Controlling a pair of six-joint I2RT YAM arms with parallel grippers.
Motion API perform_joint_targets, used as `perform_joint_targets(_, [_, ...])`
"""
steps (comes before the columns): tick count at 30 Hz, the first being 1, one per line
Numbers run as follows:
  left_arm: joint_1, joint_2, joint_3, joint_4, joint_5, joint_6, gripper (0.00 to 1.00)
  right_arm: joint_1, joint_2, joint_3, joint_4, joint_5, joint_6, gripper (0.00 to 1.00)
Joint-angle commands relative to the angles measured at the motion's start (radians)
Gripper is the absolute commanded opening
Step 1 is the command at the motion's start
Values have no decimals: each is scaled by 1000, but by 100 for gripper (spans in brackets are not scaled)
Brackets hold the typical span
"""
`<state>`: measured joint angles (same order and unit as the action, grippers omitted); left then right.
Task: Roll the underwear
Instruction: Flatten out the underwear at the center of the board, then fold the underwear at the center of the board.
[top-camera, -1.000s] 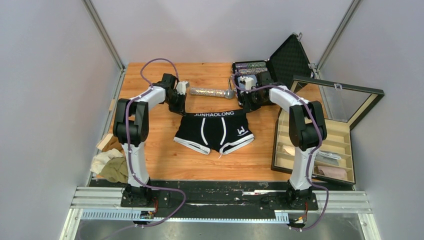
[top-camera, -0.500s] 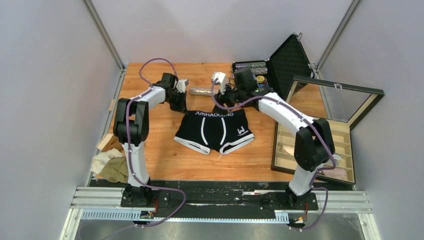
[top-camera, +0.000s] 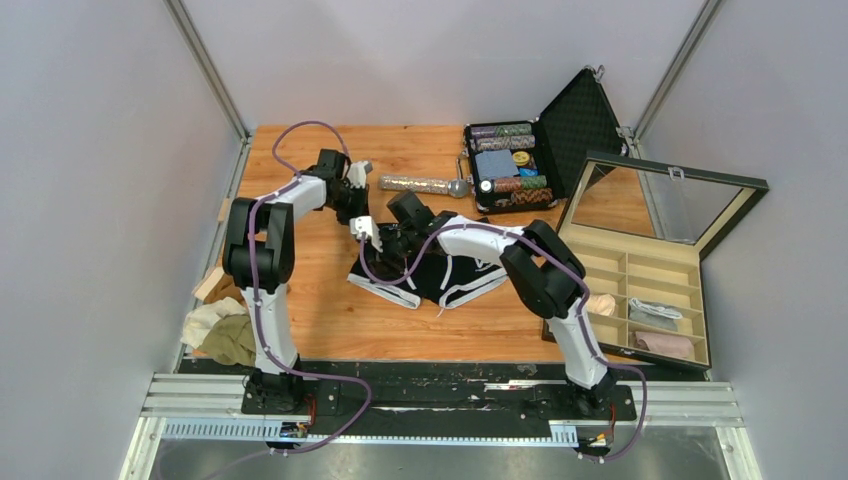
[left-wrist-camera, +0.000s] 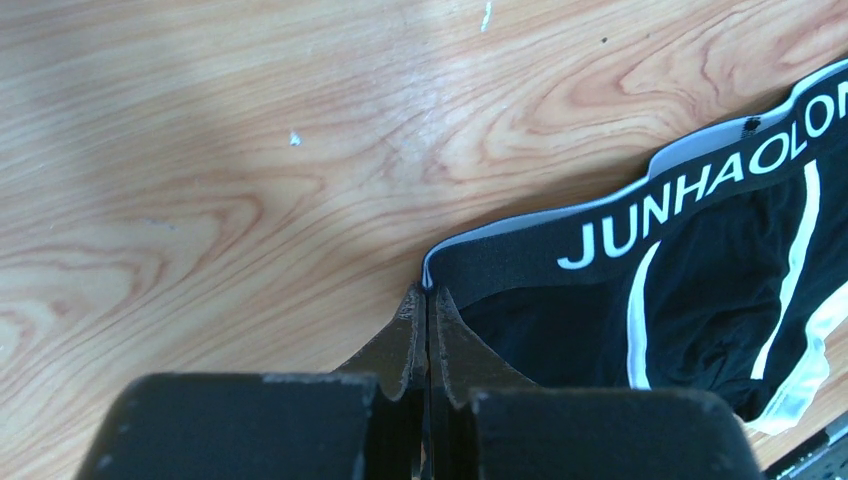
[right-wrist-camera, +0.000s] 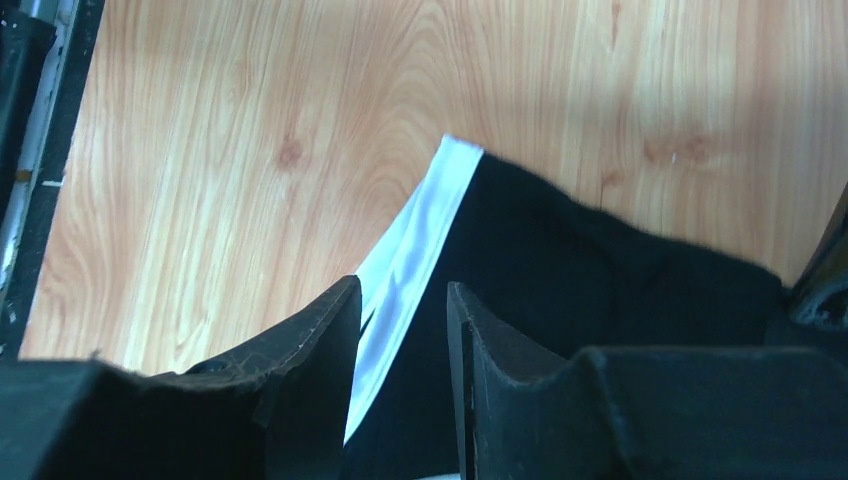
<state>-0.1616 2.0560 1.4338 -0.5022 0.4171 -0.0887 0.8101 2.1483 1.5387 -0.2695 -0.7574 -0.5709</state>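
A: Before you roll anything, start at the left – a heap of spare garments (top-camera: 222, 332) lies at the near-left edge of the worktop (top-camera: 320, 320).

B: Next along, your left fingers (left-wrist-camera: 395, 350) are clenched tight. Their tips sit right at the left corner of the lettered waistband on the black underwear (left-wrist-camera: 700, 290). Whether they nip cloth or only press on it, I cannot tell.

A: That garment lies mid-worktop, on the near side of the silver microphone (top-camera: 420, 184), and your right arm reaches across it.

B: Your right fingers (right-wrist-camera: 310, 340) are parted above the white-trimmed edge on its left side – nothing gripped between them that I can see.

A: So I'd judge you are setting up the first turn. The roll itself has not begun.

B: Your next move calls for closing on that trim alone, cloth and not board. Keep the waistband corner anchored and draw evenly, or the fabric may bunch. Over at the right, the compartment box (top-camera: 660, 258) already holds a few garments, so I'd guess the finished roll goes there.
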Motion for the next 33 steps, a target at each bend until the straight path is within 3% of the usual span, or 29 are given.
perform_joint_targets(1, [20, -49, -35, 10, -5, -18, 0, 32, 42, 96, 132, -27, -35, 38])
perform_joint_targets(10, [33, -80, -68, 12, -2, -28, 0, 93, 126, 162, 171, -8, -31, 43])
perform_joint_targets(26, [37, -104, -80, 19, 3, -31, 0, 142, 205, 191, 148, 124, -120, 41])
perform_joint_targets(29, [37, -106, -81, 19, 2, -32, 0, 142, 206, 183, 147, 143, -128, 37])
perform_joint_targets(33, [37, -106, -74, 12, -1, -29, 0, 144, 213, 171, 146, 183, -152, 23])
